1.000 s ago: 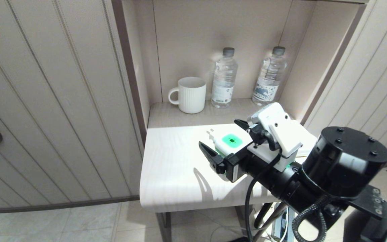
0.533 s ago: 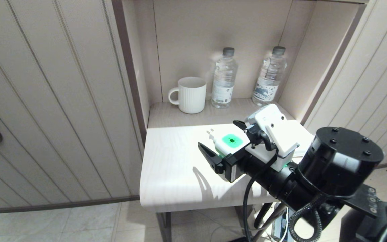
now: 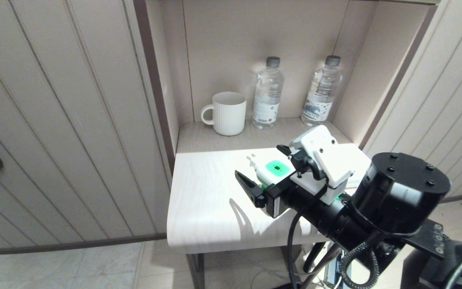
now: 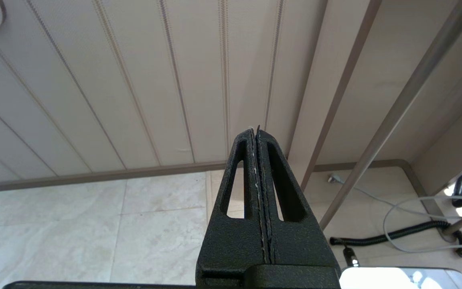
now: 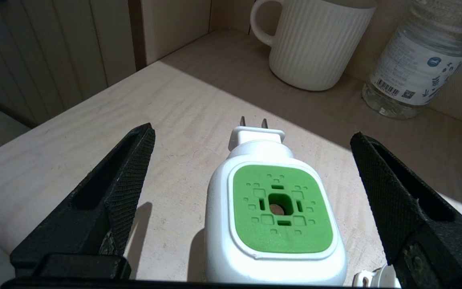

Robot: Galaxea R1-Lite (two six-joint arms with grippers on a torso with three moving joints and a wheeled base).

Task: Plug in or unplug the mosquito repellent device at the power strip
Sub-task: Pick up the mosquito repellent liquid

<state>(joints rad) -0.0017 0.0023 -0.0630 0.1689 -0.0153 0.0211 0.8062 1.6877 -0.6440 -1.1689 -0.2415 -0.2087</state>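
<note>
**Straddling the unplugged repellent unit**

Hovering over the white table (image 3: 207, 200), the right gripper (image 5: 251, 192) is spreading its jaws wide, one black finger on each side of the mosquito repellent device (image 5: 273, 218), and neither finger is touching it. The device is lying flat on the tabletop with its green patch facing up and its two metal prongs pointing toward the far shelf, bare and seated in nothing. A white mug (image 3: 225, 113) and two water bottles (image 3: 268, 93) are standing well beyond it on that shelf. The power strip is not showing clearly in any view, so I cannot say where it lies. By my reading, the device is sitting unplugged, with grasping and any plugging in not yet done. The left gripper (image 4: 257, 138) is hanging low beside the table with its jaws pressed together, holding nothing.
</note>
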